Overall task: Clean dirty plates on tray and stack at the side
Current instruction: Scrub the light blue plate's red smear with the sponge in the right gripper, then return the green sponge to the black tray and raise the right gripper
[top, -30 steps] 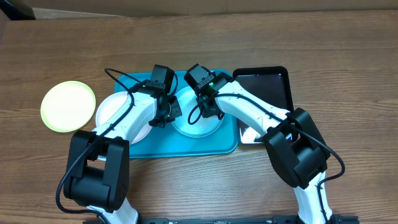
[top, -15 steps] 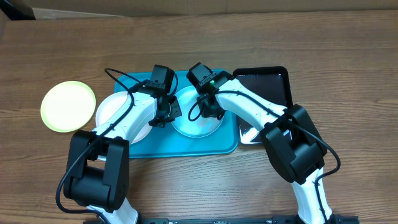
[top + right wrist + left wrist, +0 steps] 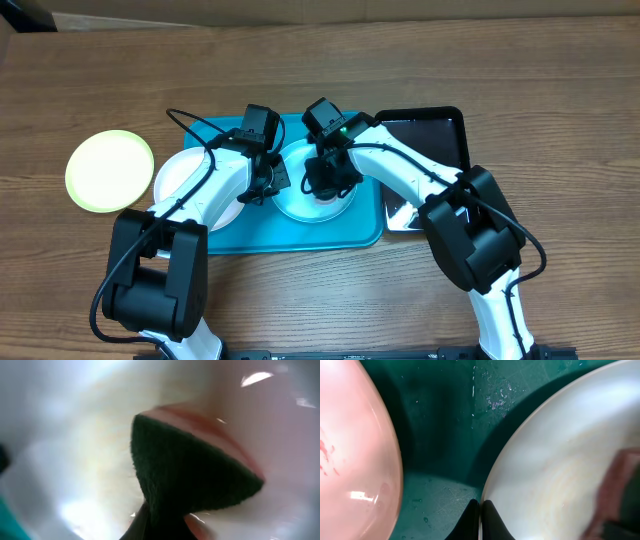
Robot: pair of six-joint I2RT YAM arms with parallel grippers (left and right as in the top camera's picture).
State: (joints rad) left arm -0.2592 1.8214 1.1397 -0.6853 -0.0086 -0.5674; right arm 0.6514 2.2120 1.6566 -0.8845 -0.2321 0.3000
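The light blue plate [image 3: 296, 207] lies in the middle of the turquoise tray [image 3: 300, 235]. My left gripper [image 3: 265, 186] is shut on its left rim, which the left wrist view shows pinched between the fingers [image 3: 480, 512]. My right gripper [image 3: 325, 184] is shut on a dark green scouring pad [image 3: 190, 472] and presses it onto the plate's surface [image 3: 75, 460]. The white plate [image 3: 180, 182] lies at the tray's left end and has a red smear [image 3: 326, 452]. The yellow-green plate [image 3: 110, 170] lies on the table left of the tray.
A smaller glossy black tray [image 3: 430, 140] stands right of the turquoise tray, partly under my right arm. Both arms cross above the turquoise tray. Water drops lie on the tray floor [image 3: 495, 397] between the two plates.
My right gripper has slid the pad a little toward the front and left over the light blue plate. My left gripper has kept its hold on the rim.
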